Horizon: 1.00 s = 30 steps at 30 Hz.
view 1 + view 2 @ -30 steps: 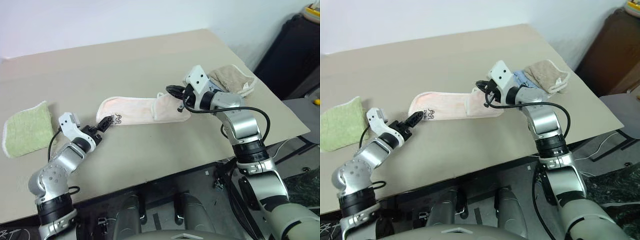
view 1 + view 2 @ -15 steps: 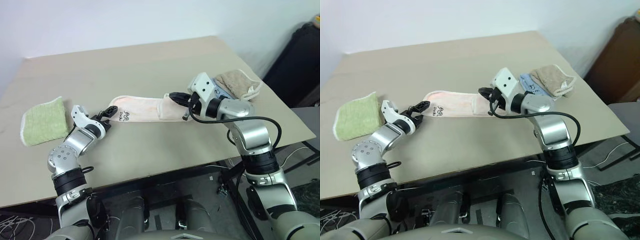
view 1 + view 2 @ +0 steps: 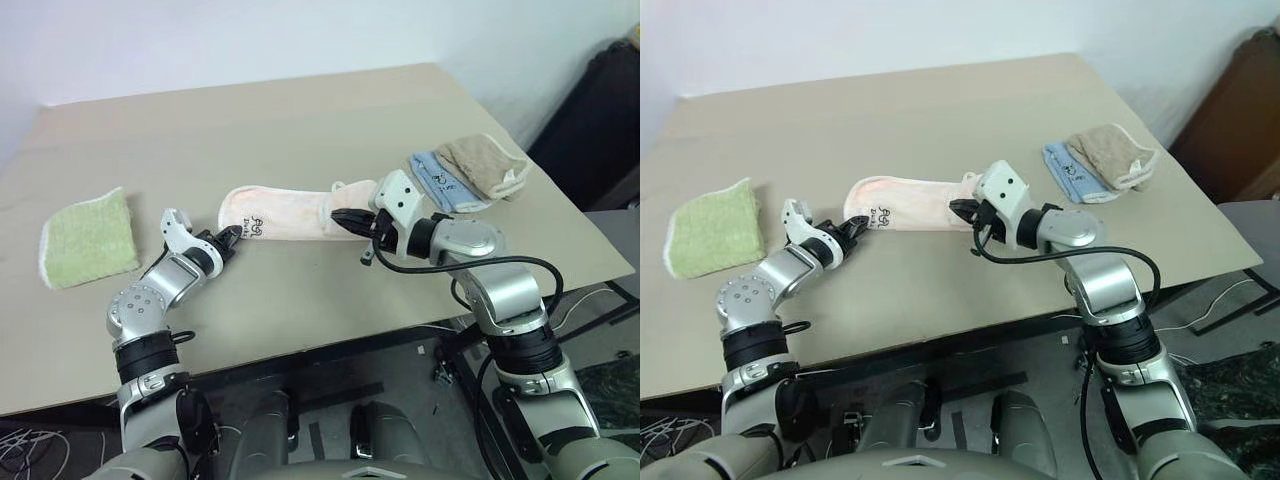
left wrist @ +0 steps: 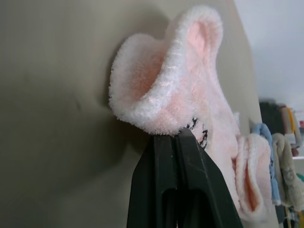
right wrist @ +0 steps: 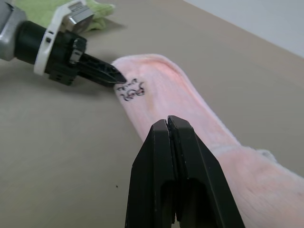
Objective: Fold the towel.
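Near the middle of the worktop [image 3: 300,130] the towel [image 3: 290,211] lies as a long pink strip running left to right, well clear of every edge. The left hand [image 3: 226,240] has its fingers pressed together on the towel's left end, right at the small dark printed mark [image 3: 257,227]; the left wrist view shows that end puckered up above the fingertips, so the pinch seems to take only a little of the trim. The right hand [image 3: 340,219] is shut and empty above the strip's right end, where the cloth already lies doubled over itself.

Judged from this, the step in hand is bringing one end over onto the other. To do it well, I would lift the pinched end enough that the middle sags free instead of dragging, then carry the left end across toward the right one and lay trim on trim before letting go. The shallow bite on the left is the weak point: a quick pull could slip terry out of the fingers.

Room is generous. The light green towel [image 3: 87,238] sits toward the worktop's left edge, close beside the left arm. The tan towel [image 3: 487,165] and a blue cloth [image 3: 438,181] beside it lie near the right edge, behind the right arm. The near edge has bare surface in front of it.
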Motion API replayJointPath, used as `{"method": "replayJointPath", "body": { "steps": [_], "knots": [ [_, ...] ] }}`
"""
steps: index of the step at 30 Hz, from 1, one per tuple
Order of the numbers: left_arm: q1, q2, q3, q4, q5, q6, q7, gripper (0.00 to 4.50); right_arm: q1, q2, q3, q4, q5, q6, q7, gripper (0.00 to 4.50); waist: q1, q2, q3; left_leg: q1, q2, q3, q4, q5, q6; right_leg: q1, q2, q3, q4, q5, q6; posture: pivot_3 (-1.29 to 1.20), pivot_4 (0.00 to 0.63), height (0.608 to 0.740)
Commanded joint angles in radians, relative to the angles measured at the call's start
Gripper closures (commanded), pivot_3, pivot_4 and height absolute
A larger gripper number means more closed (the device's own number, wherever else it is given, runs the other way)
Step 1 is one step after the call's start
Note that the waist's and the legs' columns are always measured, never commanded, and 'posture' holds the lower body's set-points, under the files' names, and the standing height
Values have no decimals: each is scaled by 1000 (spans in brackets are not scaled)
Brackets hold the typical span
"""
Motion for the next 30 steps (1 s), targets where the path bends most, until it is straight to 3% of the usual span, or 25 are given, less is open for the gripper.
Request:
{"method": "replayJointPath", "body": {
  "steps": [1, 8, 15, 21, 24, 28, 30],
  "knots": [
    [-6, 12, 3, -42, -16, -29, -31, 4485, 15, -5, 3, -49, 15, 6, -11, 4500, 1, -1, 0, 0, 0, 0, 0, 0, 0, 0, 0, 0, 0, 0, 0, 0, 150, 740],
    [20, 32, 46, -196, -65, -125, -108, 4485, 43, -20, 3, -64, 17, 19, -16, 4500, -3, -6, 4, 0, 1, 0, 0, 0, 0, -1, 1, 0, 0, -1, -1, 0, 150, 740],
    [40, 180, -17, -268, -22, -151, -227, 4485, 92, -75, -25, -24, 14, 17, -21, 4500, 1, -8, 5, -1, 2, 2, -2, 0, 0, -3, 1, 1, -1, -1, -1, 0, 150, 740],
    [9, 269, -325, -333, 170, -198, -438, 4485, 132, -118, -79, 66, -2, 6, -50, 4500, 3, -8, 5, -1, 1, 3, -4, -1, 1, -3, -2, 1, -9, 1, -2, 0, 150, 740],
    [-25, 300, -563, -335, 341, -282, -585, 4485, 142, -131, -115, 91, 8, 9, -65, 4500, 0, -8, 5, -4, 1, 6, -10, -2, 2, -3, -3, 1, -19, 8, -1, 0, 150, 740],
    [-93, 365, -919, -244, 680, -482, -762, 4485, 158, -129, -136, 79, 12, 15, -87, 4500, 0, -8, 5, -10, 3, 10, -8, -2, 4, -10, 0, 4, -18, 8, 1, 0, 150, 740],
    [-114, 368, -986, -188, 765, -551, -806, 4485, 166, -126, -137, 68, 13, 17, -95, 4500, -1, -8, 5, -11, 5, 12, -7, -2, 6, -12, 3, 4, -17, 9, 4, 0, 150, 740]
  ]
}}
